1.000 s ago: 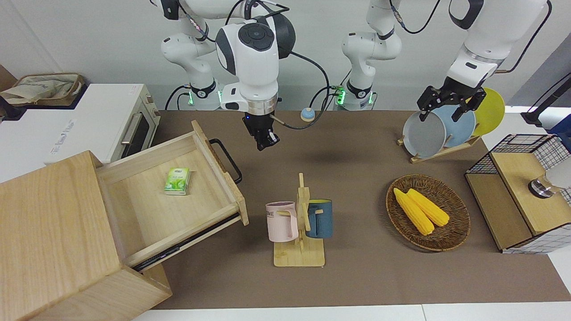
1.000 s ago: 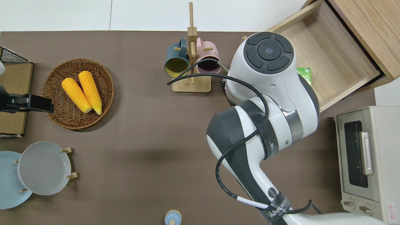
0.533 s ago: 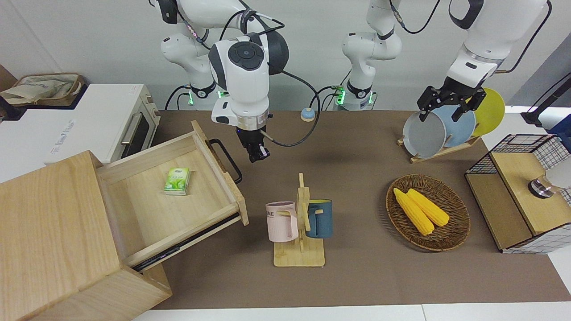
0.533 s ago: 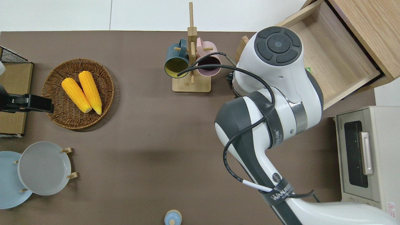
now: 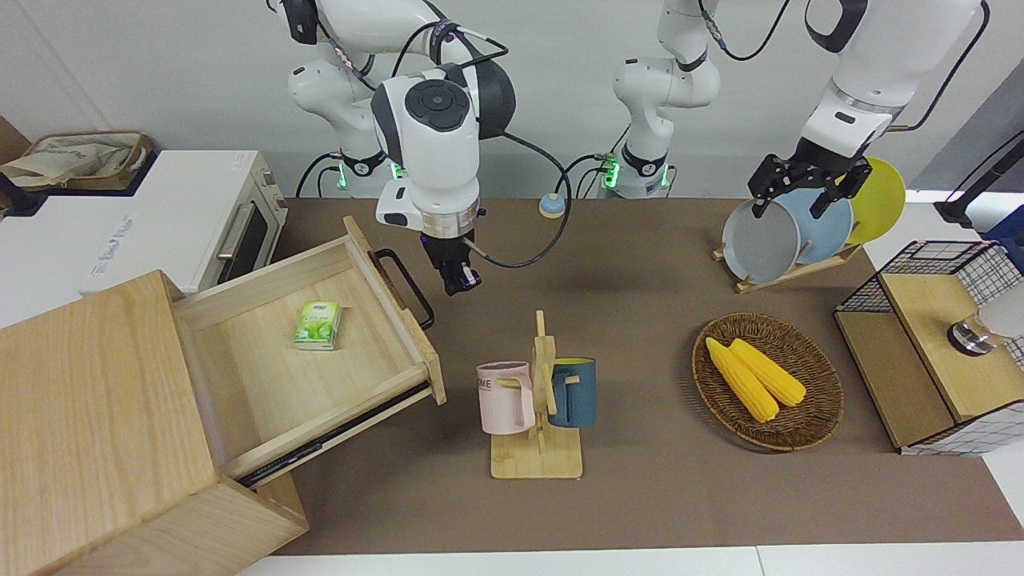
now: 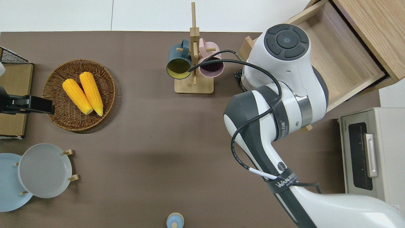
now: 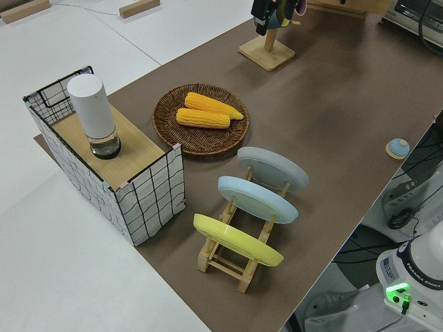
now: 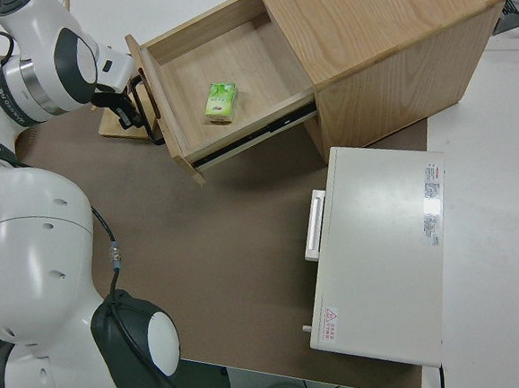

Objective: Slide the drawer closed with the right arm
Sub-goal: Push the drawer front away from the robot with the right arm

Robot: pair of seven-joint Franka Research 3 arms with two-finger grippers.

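Just beside tool point(image 5: 458, 282): open drawer point(image 5: 312, 352).

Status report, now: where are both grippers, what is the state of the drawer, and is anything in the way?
Right gripper beside the handle, no contact seen. Left arm parked. Drawer wide open, green packet inside. Path looks free.

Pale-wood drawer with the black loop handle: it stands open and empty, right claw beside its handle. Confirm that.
Not empty. The pale-wood drawer with the black loop handle is open, but a small green packet lies inside, as the right side view shows. The right claw is beside the handle.
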